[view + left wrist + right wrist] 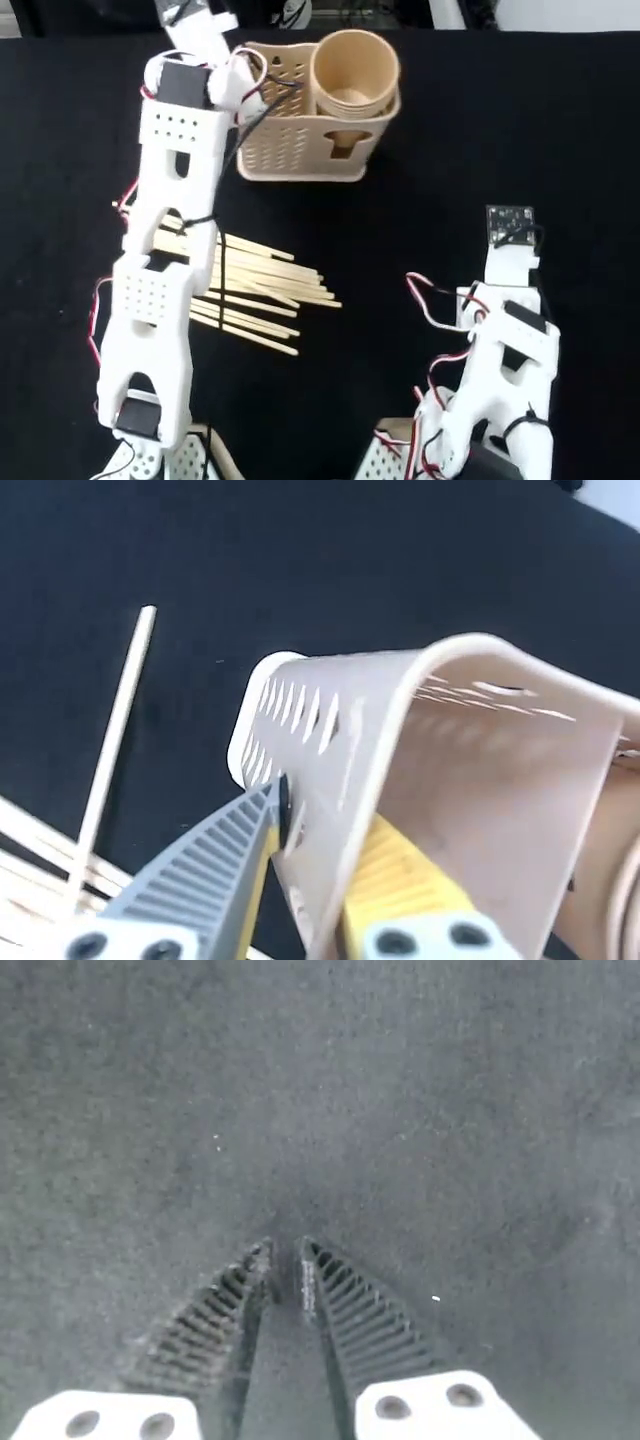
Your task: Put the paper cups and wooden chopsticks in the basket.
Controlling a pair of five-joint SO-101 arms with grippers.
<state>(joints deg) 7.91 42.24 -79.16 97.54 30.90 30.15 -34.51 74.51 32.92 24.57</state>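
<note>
**Basket, cups and chopsticks on a black table: current holdings**

A beige perforated plastic basket [300, 150] is standing upright at the far middle of the black cloth-covered table [520, 120]. A stack of tan paper cups [355, 65] is sitting upright in its right-hand compartment. A loose pile of pale wooden chopsticks [260, 290] is lying flat on the cloth nearer the arms, well apart from the basket and partly under the white left arm [165, 290].

The left gripper [325, 815] is pinching the basket's left end wall, with the grey ribbed finger [215, 855] outside and the yellow one [395, 875] inside.

The right gripper [285, 1255] is hovering over bare cloth on the right, its tips drawn almost together and holding nothing.
</note>
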